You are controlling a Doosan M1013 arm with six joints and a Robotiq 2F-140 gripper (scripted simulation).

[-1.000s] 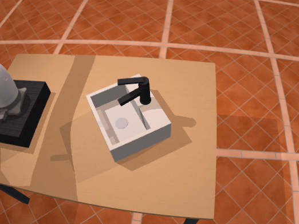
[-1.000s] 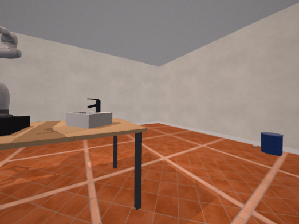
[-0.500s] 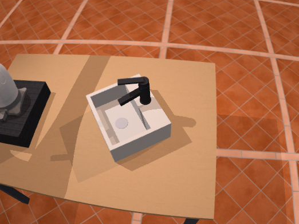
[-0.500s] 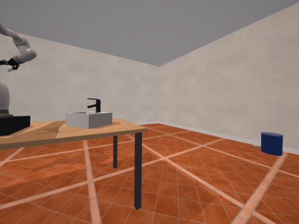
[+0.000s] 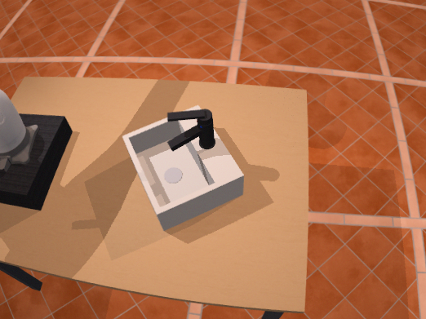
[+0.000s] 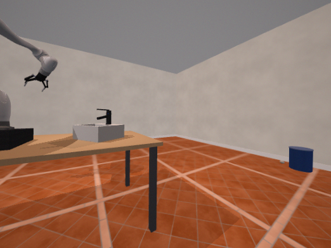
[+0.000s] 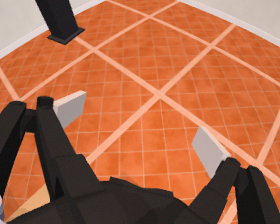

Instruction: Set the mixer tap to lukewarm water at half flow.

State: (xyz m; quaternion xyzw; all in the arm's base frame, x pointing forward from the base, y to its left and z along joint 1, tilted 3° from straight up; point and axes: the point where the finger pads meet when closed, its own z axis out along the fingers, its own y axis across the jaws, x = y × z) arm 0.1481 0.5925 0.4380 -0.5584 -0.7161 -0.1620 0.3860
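Note:
A black mixer tap [image 5: 202, 130] stands at the back of a white basin [image 5: 183, 166] on the wooden table. Its lever [image 5: 188, 116] lies low on top and points to the left, turned away from the spout [image 5: 184, 138] below it. No blue dot shows on the tap body. The tap also shows in the exterior view [image 6: 105, 116]. My gripper [image 6: 36, 82] is open and empty, high in the air well left of the tap. In the wrist view the gripper [image 7: 140, 128] shows only floor between its fingers.
The arm's grey base [image 5: 10, 130] sits on a black block [image 5: 28, 163] at the table's left edge. A blue bin [image 6: 300, 158] stands by the far wall. A black post [image 7: 55, 6] stands on the floor in the wrist view.

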